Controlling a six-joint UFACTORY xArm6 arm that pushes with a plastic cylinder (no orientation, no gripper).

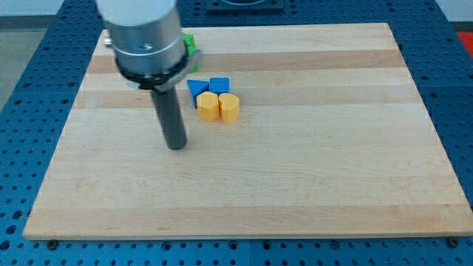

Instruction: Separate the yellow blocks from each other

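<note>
Camera view: my tip (177,146) down on wooden board (310,185), bare rod, pinching nothing. Landmark is yellow pair. Yellow hexagon block (208,106) and yellow round block (230,107) sit side by side, touching, so job not done yet.

My tip is moving at view's left of pair, a bit lower, apart from it, maybe lining up push.

Blue triangle block (196,89) and blue cube (219,84) sit just above pair, close. Green block (190,44) further up-left, half hidden by arm.

A pale wooden board (295,185) with lengthwise grain fills most of the frame, lying on a blue perforated table (451,89). Above centre, a blue triangular block (196,89) and a blue cube-like block (219,84) sit just beside each other. A green block (190,43), shape unclear, shows partly at upper left.
</note>
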